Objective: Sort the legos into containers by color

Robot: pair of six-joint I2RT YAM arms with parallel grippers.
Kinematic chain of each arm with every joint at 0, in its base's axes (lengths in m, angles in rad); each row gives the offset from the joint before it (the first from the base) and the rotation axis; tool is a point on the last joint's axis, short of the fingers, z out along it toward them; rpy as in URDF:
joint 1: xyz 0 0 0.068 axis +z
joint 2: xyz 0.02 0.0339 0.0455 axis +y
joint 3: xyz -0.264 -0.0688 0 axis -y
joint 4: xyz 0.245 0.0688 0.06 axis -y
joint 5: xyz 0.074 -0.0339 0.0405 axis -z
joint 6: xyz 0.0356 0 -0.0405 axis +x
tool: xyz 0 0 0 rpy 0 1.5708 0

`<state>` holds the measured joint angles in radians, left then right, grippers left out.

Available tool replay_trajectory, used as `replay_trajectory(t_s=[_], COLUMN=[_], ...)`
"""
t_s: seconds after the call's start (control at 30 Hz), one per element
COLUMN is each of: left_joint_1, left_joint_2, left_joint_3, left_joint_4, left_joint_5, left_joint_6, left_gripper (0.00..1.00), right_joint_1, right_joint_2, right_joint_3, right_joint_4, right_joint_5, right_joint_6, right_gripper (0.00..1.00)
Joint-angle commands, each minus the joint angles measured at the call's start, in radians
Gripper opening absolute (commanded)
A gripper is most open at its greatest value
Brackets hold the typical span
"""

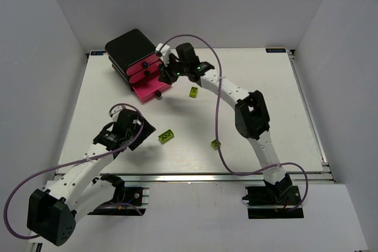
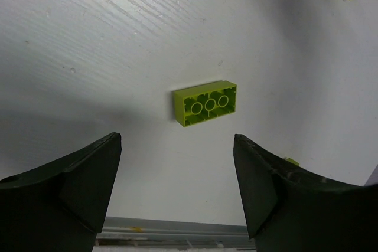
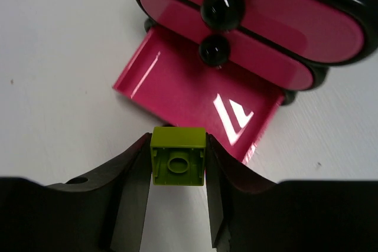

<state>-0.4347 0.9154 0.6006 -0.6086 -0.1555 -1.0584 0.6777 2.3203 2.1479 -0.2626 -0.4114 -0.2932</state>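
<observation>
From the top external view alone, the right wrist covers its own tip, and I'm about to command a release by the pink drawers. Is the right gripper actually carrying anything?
Observer: Yes. In the right wrist view the right gripper has its jaws shut on a small square lime-green plastic brick, with the hollow underside facing the camera.
Operator: Good. The left wrist hides its tip from me too. Has that arm grabbed the brick beside it?
Observer: No. In the left wrist view the left gripper has its jaws open, and the oblong lime-green plastic brick lies untouched, underside up, on the white table ahead of them.
</observation>
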Motion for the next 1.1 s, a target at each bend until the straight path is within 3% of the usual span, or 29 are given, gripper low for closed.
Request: replay_trajectory(t_s=[0.0,0.07,0.27,0.57,0.73,0.87,0.97,1.03,1.07], left_joint_1=[0.002,0.002,0.002,0.002,-0.010,-0.010,-0.010,-0.010,-0.010], left_joint_2=[-0.045,-0.062,-0.122,-0.124,-0.018,0.091,0.172,0.226,0.243], left_joint_3=[0.031,0.031,0.024,0.025,0.056,0.100,0.131,0.169,0.182], left_joint_4=[-0.052,-0.074,-0.102,-0.051,0.001,0.029,0.049,0.061,0.066], left_joint_5=[0.007,0.007,0.020,0.063,0.099,0.146,0.199,0.240,0.278], left_joint_6=[-0.032,-0.037,-0.045,-0.022,0.035,0.138,0.253,0.421,0.528], left_gripper=[0.86,0.86,0.86,0.88,0.88,0.88,0.81,0.76,0.74], right_joint_1=[0.046,0.077,0.103,0.111,0.099,0.082,0.043,-0.021,-0.038], right_joint_2=[0.033,0.048,0.169,0.217,0.176,0.119,0.036,-0.022,-0.089], right_joint_3=[-0.026,-0.042,0.081,0.072,0.047,0.027,-0.019,-0.103,-0.138], right_joint_4=[0.311,0.414,0.450,0.485,0.488,0.455,0.416,0.373,0.356], right_joint_5=[0.126,0.180,0.269,0.281,0.264,0.260,0.246,0.191,0.093], right_joint_6=[0.178,0.196,0.200,0.146,0.143,0.169,0.206,0.236,0.235], right_gripper=[0.00,0.00,0.05,0.52,0.64,0.64,0.62,0.57,0.54])
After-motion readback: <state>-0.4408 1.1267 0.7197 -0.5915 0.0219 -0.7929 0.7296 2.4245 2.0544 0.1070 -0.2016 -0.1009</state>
